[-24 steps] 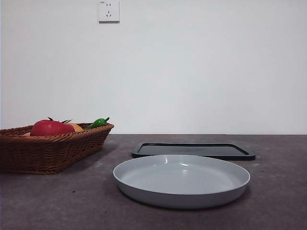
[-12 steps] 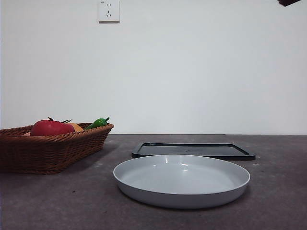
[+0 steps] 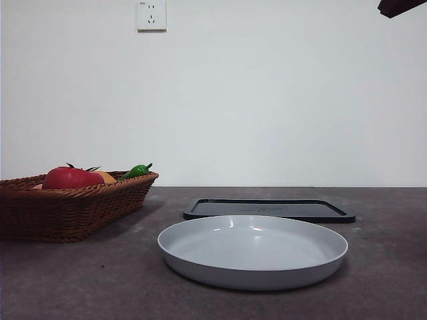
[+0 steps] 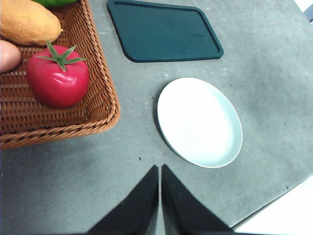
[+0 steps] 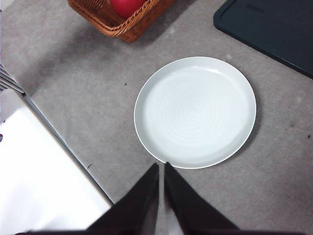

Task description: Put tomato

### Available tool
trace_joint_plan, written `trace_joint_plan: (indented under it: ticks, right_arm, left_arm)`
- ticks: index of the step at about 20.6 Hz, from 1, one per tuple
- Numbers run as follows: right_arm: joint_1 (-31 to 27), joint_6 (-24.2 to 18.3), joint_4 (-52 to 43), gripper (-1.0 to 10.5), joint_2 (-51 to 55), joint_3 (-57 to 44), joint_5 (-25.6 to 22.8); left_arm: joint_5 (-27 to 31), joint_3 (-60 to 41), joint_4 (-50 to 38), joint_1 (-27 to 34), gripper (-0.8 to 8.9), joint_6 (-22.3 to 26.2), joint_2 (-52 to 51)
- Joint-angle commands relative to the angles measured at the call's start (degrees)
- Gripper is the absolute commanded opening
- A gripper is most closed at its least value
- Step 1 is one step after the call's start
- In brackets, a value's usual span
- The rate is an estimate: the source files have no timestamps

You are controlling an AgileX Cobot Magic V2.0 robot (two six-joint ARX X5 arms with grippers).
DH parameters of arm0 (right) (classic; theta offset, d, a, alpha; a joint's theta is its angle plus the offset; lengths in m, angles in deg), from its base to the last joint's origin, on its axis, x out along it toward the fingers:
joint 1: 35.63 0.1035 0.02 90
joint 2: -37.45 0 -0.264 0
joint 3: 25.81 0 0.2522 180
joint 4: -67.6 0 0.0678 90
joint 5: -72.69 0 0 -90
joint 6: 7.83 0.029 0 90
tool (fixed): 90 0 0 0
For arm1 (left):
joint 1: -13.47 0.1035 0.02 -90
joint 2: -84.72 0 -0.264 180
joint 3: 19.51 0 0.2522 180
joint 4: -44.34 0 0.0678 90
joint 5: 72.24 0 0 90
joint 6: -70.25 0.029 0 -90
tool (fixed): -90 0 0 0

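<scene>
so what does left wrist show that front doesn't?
Left wrist only: its own pincer, jaws shut, above bare table, a pale pinkish item at the picture's edge in the basket, and the tomato whole.
Front only: the wall socket, and a dark arm tip at a top corner.
Both: basket, tomato, orange fruit, green pepper, white plate, dark tray.

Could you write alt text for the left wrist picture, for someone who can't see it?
A red tomato lies in a wicker basket beside an orange fruit. On the grey table are an empty white plate and a dark tray; the left hand, shut, hangs above.
</scene>
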State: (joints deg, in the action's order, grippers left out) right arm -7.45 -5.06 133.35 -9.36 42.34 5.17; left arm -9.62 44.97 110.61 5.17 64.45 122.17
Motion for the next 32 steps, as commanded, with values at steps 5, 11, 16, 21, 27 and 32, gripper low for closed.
trace_joint_plan:
  ticks: [5,11,16,21,27,32]
  right_arm:
    - [0.46,-0.59,-0.5,2.3,-0.33,1.11,-0.04]
    - [0.46,-0.52,-0.5,4.4,-0.33,1.11,-0.04]
    - [0.46,-0.52,-1.05,4.4,-0.33,1.11,-0.02]
    - [0.48,-0.44,-1.18,4.4,-0.33,1.11,-0.04]
    - [0.46,-0.44,-1.2,4.4,-0.33,1.11,-0.04]
    - [0.46,-0.44,-1.18,4.4,-0.33,1.11,-0.04]
  left_arm:
    - [-0.26,1.18,-0.35,-0.15,3.7,0.83,0.35]
    - [0.79,1.18,-1.03,-0.15,4.77,0.85,0.52]
    - [6.27,1.18,-3.23,-0.15,4.75,0.9,2.73]
    - [8.5,1.18,-10.78,-0.15,4.68,2.21,8.02]
    - [9.4,1.18,-21.53,-0.2,4.65,5.4,17.42]
    - [12.98,1.2,-28.74,-0.68,4.65,8.87,26.4]
